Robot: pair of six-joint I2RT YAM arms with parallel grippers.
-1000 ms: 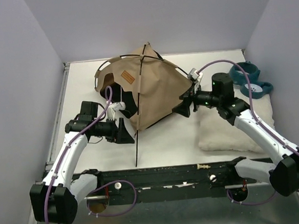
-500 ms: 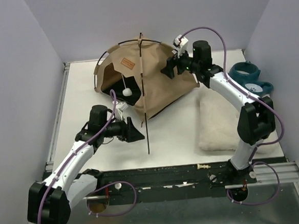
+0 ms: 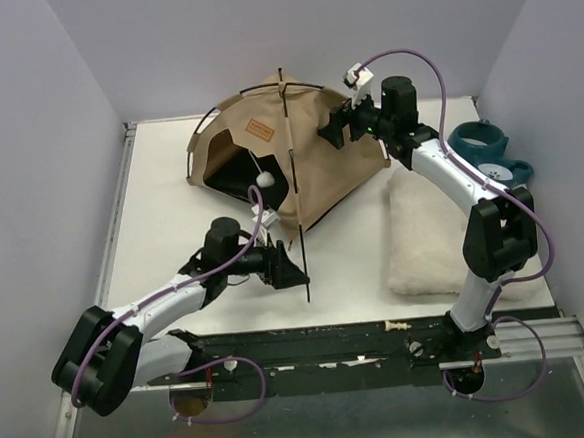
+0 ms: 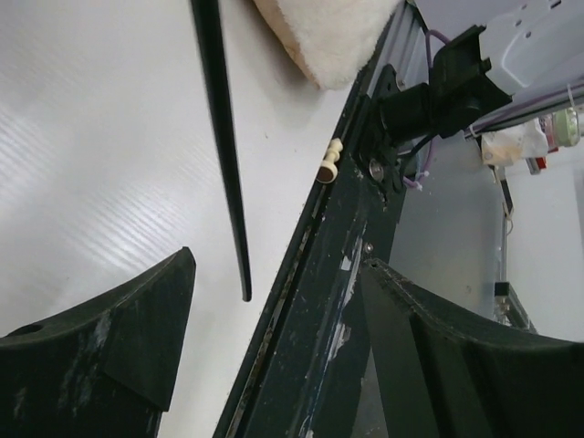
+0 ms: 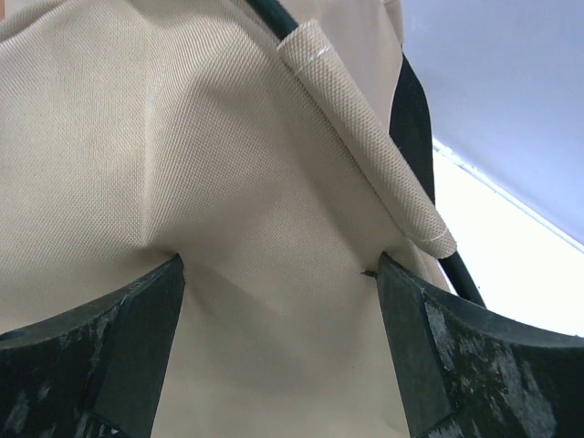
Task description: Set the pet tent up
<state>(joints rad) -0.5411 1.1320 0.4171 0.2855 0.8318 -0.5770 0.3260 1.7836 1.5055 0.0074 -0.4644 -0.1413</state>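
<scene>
The tan pet tent [image 3: 321,172] stands half raised at the back centre, its brown label [image 3: 260,129] and dark doorway [image 3: 230,163] facing left. One thin black pole [image 3: 300,243] runs down its front, and its free end sticks out onto the table. My left gripper [image 3: 294,271] is open beside that free end; in the left wrist view the pole tip [image 4: 245,290] hangs between the spread jaws [image 4: 274,265], touching neither. My right gripper [image 3: 326,133] is open, its fingertips pressed into the tent's tan fabric [image 5: 274,182] beside a pole sleeve [image 5: 365,137].
A white fluffy cushion [image 3: 438,234] lies right of the tent, and its corner shows in the left wrist view [image 4: 328,36]. A teal bowl stand [image 3: 488,155] sits at the far right. The black rail [image 3: 361,339] lines the near edge. A white ball [image 3: 264,180] hangs in the doorway.
My left gripper has moved right and nearer, down along the pole to its free end. The tent and pole have shifted slightly right. My right gripper has moved farther back against the tent's right side.
</scene>
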